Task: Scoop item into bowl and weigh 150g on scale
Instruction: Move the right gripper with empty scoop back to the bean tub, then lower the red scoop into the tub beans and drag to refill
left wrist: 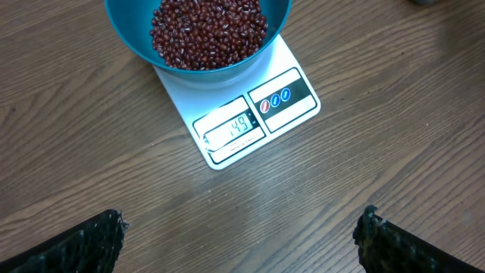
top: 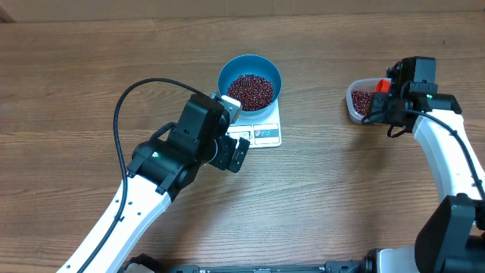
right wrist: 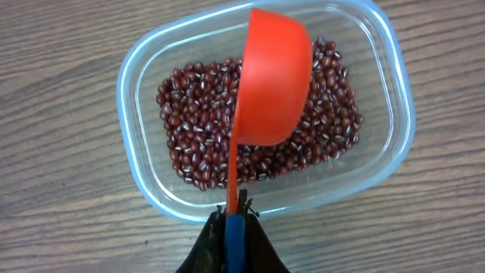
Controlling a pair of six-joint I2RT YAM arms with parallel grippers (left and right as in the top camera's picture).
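Read "149" on the display of the scale point(left wrist: 250, 121); no unit legible. Beside the display, noted a dark panel with three small round buttons, one red-and-white and two blue, markings too small to read.

Found the bowl point(left wrist: 125, 42) seated on the scale's far end, overhanging it on both sides and loaded with a loose heap of beans point(left wrist: 208, 30). Scale near the middle of the table point(left wrist: 394, 167). Long axis running from the bowl toward the robot's side, display end nearest the robot, set roughly crosswise to the wood grain.

Left gripper point(left wrist: 242, 246): fingers point(left wrist: 83, 243) spread wide, gripping nothing. Hung over bare wood just short of the display end, facing the scale.

Right gripper point(right wrist: 233, 235): clamped tight on the handle of a red scoop point(right wrist: 273, 83), well apart from the scale on the robot's right side. Scoop's long axis straight out from the jaws, cup end away from the gripper, rolled sideways, rounded outside toward the wrist camera. Held over a clear tub point(right wrist: 394, 106) with more beans spread across its floor. Tub's long axis crosswise to the scoop handle. Cannot tell whether scoop and beans touch.
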